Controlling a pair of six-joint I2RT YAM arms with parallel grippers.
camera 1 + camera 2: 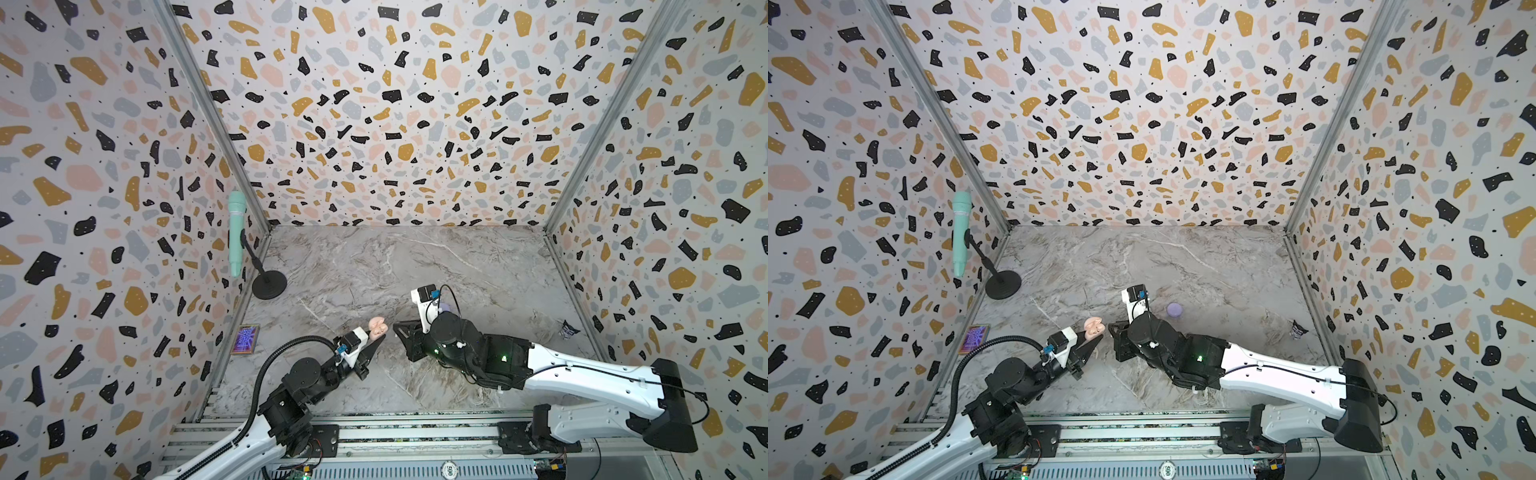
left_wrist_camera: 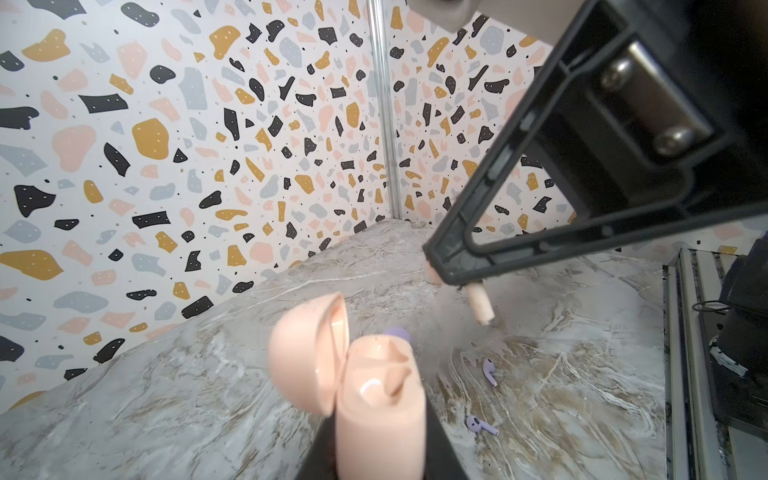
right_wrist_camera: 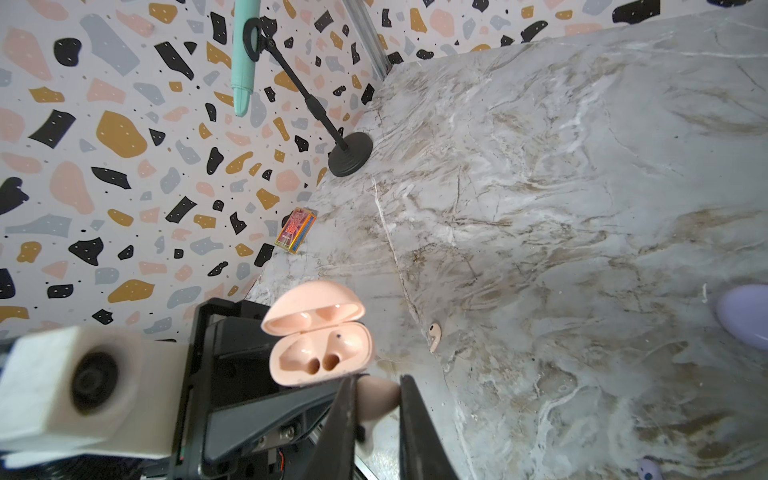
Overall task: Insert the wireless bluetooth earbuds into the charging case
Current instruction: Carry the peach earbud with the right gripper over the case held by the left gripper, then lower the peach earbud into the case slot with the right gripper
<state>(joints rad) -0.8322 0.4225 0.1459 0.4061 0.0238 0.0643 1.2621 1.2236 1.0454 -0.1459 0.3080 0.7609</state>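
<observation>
My left end effector [image 1: 376, 341] clamps the open peach-pink plastic charging case [image 3: 320, 336], both sockets empty. My right end effector [image 3: 379, 381] pinches a pale pink earbud [image 2: 480, 306] just beside it; I should aim the stem down a socket, lower gently, then release.

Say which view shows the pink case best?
Right wrist view: the pink case is sharp, lid open, both slots empty. Left wrist view blurs it side-on; both top views show it tiny.
</observation>
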